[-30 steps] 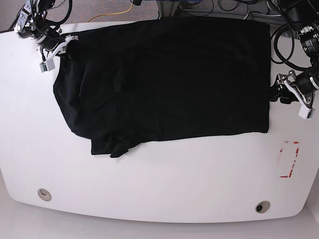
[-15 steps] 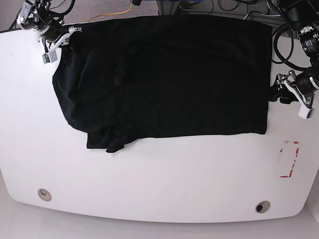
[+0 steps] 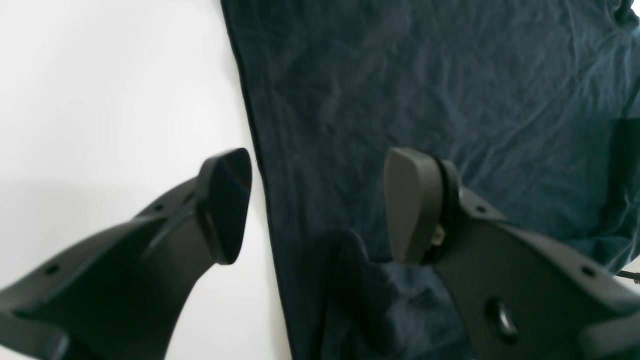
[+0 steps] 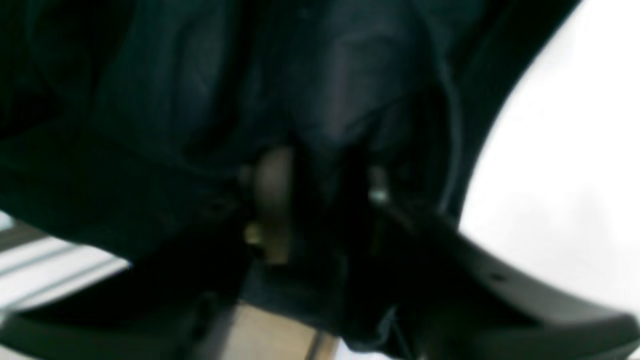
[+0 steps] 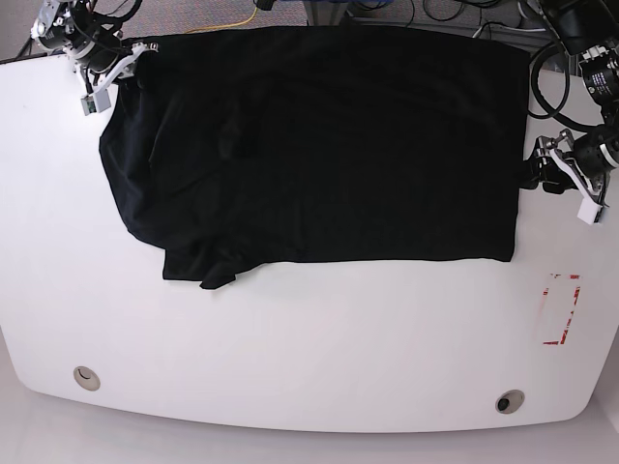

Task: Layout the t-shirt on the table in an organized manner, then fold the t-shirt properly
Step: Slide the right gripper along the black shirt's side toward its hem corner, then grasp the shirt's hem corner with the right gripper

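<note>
The black t-shirt (image 5: 329, 145) lies spread across the far half of the white table (image 5: 290, 338), with a crumpled sleeve at its near left. My right gripper (image 5: 135, 66) sits at the shirt's far-left corner. In the blurred right wrist view dark t-shirt fabric (image 4: 175, 100) bunches between the fingers of the right gripper (image 4: 322, 190), which look closed on it. My left gripper (image 5: 534, 179) rests at the shirt's right edge. The left wrist view shows the left gripper (image 3: 317, 200) open, one finger over the table (image 3: 100, 100), the other over the t-shirt (image 3: 425, 75), gripping nothing.
A red tape rectangle (image 5: 561, 309) marks the table at the near right. Two round metal grommets (image 5: 86, 377) (image 5: 509, 400) sit near the front edge. Cables (image 5: 435, 14) lie behind the table's far edge.
My right gripper has moved toward the far edge, dragging the shirt's left corner with it. The sleeve at the near left slid back and left. The left arm barely moved.
</note>
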